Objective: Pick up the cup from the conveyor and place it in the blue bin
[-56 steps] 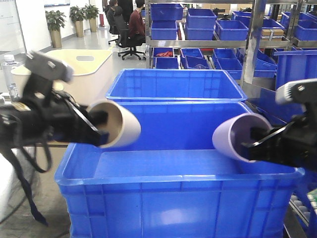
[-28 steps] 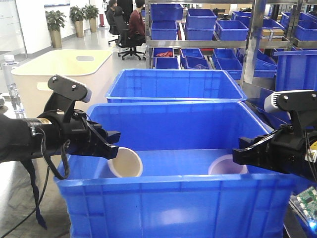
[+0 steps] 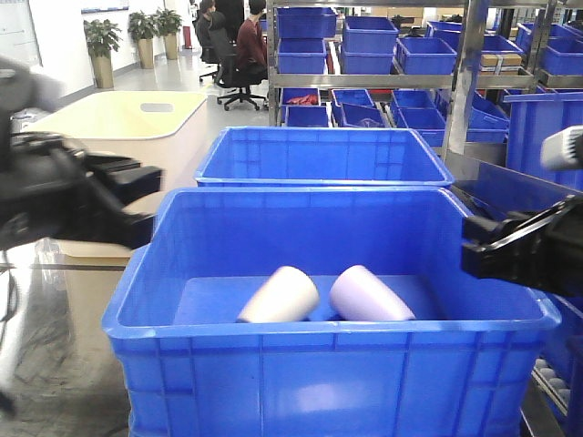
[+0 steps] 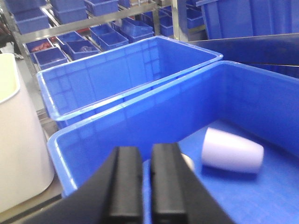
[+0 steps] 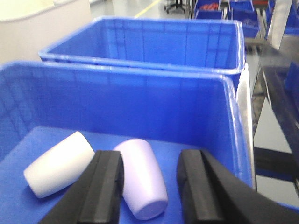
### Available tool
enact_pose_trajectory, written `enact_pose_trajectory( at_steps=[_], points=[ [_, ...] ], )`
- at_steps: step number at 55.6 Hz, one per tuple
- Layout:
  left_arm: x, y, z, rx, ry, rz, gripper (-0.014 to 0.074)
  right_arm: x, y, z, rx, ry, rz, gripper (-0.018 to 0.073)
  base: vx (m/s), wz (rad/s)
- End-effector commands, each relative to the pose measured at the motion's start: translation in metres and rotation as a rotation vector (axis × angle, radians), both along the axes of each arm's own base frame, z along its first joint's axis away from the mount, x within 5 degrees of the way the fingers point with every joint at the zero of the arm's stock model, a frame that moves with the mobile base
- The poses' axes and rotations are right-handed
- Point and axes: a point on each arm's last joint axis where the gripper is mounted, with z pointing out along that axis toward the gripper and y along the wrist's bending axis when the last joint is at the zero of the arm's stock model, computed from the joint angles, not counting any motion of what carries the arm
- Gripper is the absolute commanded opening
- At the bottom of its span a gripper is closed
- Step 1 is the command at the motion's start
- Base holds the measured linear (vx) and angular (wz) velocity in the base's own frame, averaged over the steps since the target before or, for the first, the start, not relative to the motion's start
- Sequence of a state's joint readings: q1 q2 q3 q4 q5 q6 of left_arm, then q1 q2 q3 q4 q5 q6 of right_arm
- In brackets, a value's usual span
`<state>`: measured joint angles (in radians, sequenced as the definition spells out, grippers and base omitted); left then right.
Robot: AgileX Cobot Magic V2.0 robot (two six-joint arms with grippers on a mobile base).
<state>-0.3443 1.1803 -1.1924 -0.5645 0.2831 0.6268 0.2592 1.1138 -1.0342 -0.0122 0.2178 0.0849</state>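
The blue bin (image 3: 319,324) fills the front of the view. On its floor lie two cups on their sides, a cream cup (image 3: 281,296) and a lavender cup (image 3: 369,294), side by side and free of both grippers. My left gripper (image 3: 146,196), blurred, sits outside the bin's left rim. In the left wrist view the left gripper (image 4: 145,163) has its jaws almost together and holds nothing; they partly hide the cream cup (image 4: 188,162). My right gripper (image 5: 152,184) is open at the bin's right rim, without touching the lavender cup (image 5: 140,177). The conveyor is out of view.
A second large blue crate (image 3: 323,155) stands right behind the bin. A cream tub (image 3: 127,118) is at the left. Steel shelving with small blue crates (image 3: 364,41) lines the back. A seated person (image 3: 248,45) is far behind.
Both cups have dropped and now lie on the bin floor. Both arms have drawn back outward to the bin's sides. The left jaws have narrowed.
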Motion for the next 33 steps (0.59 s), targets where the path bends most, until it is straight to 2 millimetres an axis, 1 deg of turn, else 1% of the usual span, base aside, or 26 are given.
enact_pose_trajectory(
  at_steps=[1, 2, 3, 6, 9, 16, 25, 33],
  points=[
    [-0.028, 0.013, 0.022, -0.08, -0.123, 0.041, 0.01, -0.008, -0.003, 0.027, 0.034, -0.146, -0.002, 0.0298, 0.0, 0.0],
    [-0.034, 0.015, 0.023, -0.085, -0.136, 0.043, 0.0089, -0.009, -0.003, 0.027, 0.034, -0.148, -0.002, 0.0291, 0.0, 0.0],
    [-0.035, 0.016, 0.023, -0.086, -0.138, 0.045, 0.0078, -0.009, -0.003, 0.027, 0.034, -0.148, -0.002, 0.0285, 0.0, 0.0],
    [-0.053, 0.023, 0.026, -0.103, -0.177, 0.052, 0.0024, -0.009, -0.003, 0.027, 0.034, -0.148, -0.002, 0.0267, 0.0, 0.0],
    [-0.066, 0.028, 0.029, -0.111, -0.203, 0.052, -0.0009, -0.008, -0.003, 0.027, 0.034, -0.146, -0.002, 0.0249, 0.0, 0.0],
    [-0.088, 0.036, 0.04, -0.133, -0.26, 0.047, -0.0008, -0.008, -0.003, 0.027, 0.034, -0.146, -0.002, 0.0216, 0.0, 0.0],
    [-0.105, 0.042, 0.048, -0.151, -0.305, 0.046, -0.0008, -0.008, -0.003, 0.027, 0.034, -0.146, -0.002, 0.0214, 0.0, 0.0],
    [-0.107, 0.043, 0.049, -0.152, -0.309, 0.045, -0.0008, -0.008, -0.003, 0.027, 0.034, -0.147, -0.002, 0.0214, 0.0, 0.0]
  ],
)
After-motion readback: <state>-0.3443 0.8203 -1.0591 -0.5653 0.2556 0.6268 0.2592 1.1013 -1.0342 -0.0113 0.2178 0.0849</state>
